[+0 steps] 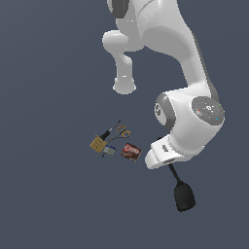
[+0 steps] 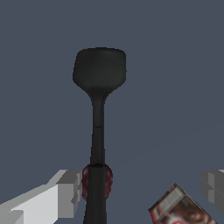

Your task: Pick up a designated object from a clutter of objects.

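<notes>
**Open gripper over the spatula handle**

Wrist view: gripper (image 2: 140, 192) fingers (image 2: 65, 192) spread wide, nothing between the pads in contact. The spatula (image 2: 99, 109) handle runs between the fingers, nearer one finger; no grip visible. A dark red ball (image 2: 108, 179) sits against the handle, partly hidden behind it. Red-brown packet (image 2: 181, 210) lies beside the handle, toward the other finger.

Exterior view: spatula (image 1: 184, 194) paddle head projects from under the arm's hand; handle mostly hidden by the arm. Relative to the spatula, toward the exterior view's left: red-brown packet (image 1: 131, 152) near, then tiny blue item (image 1: 108, 151), tan box (image 1: 98, 144), screwdriver (image 1: 111, 130) and yellow-handled scissors (image 1: 123, 132), clustered close together.
</notes>
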Robot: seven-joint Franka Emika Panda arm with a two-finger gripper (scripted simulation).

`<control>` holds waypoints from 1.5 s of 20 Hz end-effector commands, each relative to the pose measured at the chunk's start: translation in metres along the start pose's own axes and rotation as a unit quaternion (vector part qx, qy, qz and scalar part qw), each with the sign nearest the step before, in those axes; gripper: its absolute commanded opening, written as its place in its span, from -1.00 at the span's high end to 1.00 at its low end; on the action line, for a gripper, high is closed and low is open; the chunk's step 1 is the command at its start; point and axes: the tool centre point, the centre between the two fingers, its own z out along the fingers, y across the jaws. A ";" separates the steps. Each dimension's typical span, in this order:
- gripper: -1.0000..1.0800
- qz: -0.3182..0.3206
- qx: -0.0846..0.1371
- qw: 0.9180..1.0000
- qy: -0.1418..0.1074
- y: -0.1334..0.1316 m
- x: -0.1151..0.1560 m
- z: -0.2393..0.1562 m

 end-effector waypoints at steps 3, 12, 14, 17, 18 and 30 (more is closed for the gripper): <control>-0.92 -0.016 0.002 1.000 0.002 -0.019 0.009 0.020; -0.92 -0.024 0.004 1.000 0.002 -0.029 0.012 0.032; -0.92 -0.024 0.004 1.000 0.002 -0.029 0.012 0.035; -0.92 -0.024 0.004 1.000 0.002 -0.030 0.012 0.046; -0.92 -0.024 0.004 1.000 0.002 -0.030 0.012 0.052; 1.00 -0.025 0.004 1.000 0.002 -0.031 0.013 0.083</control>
